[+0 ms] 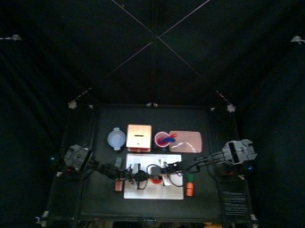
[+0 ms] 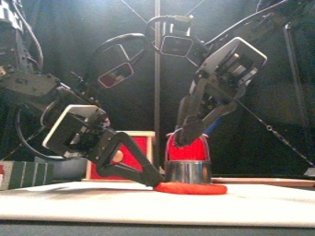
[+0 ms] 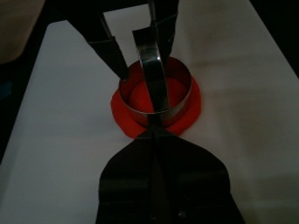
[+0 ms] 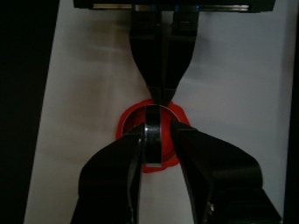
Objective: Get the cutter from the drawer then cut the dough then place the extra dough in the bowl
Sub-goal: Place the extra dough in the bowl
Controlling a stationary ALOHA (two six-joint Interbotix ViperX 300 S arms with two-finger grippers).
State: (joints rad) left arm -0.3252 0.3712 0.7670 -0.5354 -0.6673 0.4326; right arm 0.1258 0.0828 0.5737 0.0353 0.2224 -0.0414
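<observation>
Dough, inside board edges, wears cutter gripped by left pincer and right pincer.

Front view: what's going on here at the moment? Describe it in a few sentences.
Both arms are working at the white cutting board. The round metal cutter stands on the red dough. The left gripper and the right gripper each pinch its rim from opposite sides, apparently pressing it down. The dough outside the cutter lies on the board, not yet moved to the blue-grey bowl behind.
</observation>
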